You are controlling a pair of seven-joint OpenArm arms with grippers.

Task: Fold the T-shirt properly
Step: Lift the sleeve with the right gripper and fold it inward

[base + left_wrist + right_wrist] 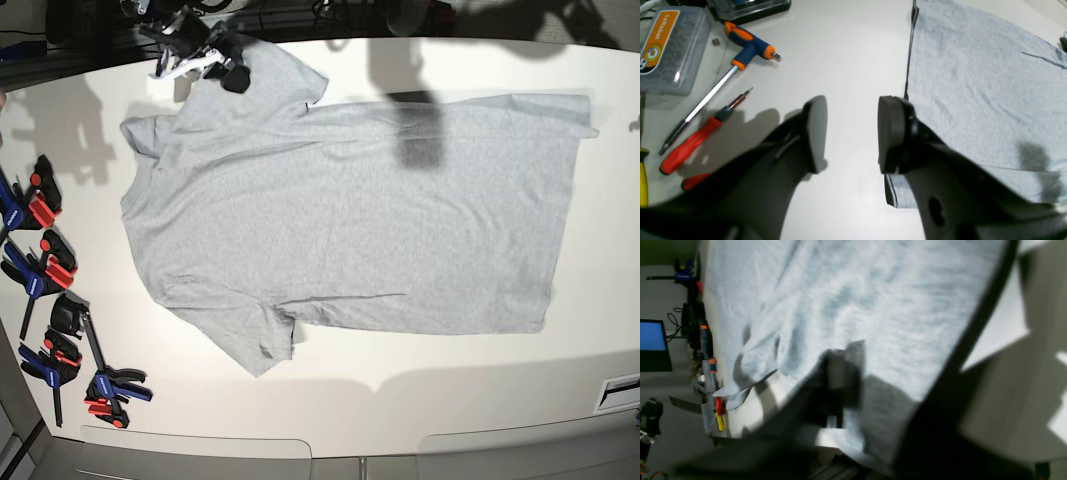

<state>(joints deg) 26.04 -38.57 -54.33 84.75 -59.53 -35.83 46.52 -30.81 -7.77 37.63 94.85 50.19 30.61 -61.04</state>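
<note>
Grey T-shirt point(980, 86) hem beside gaping left gripper point(851, 133); right gripper point(840, 390) clamped on cloth.

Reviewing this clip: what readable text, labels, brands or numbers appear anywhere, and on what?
"LeRobot": orange label on the clear plastic box, left wrist view.
T-shirt: no lettering shows on the side facing up.
Blue screen, right wrist view: nothing readable.
Screwdrivers and clamps: no legible marks.
</note>
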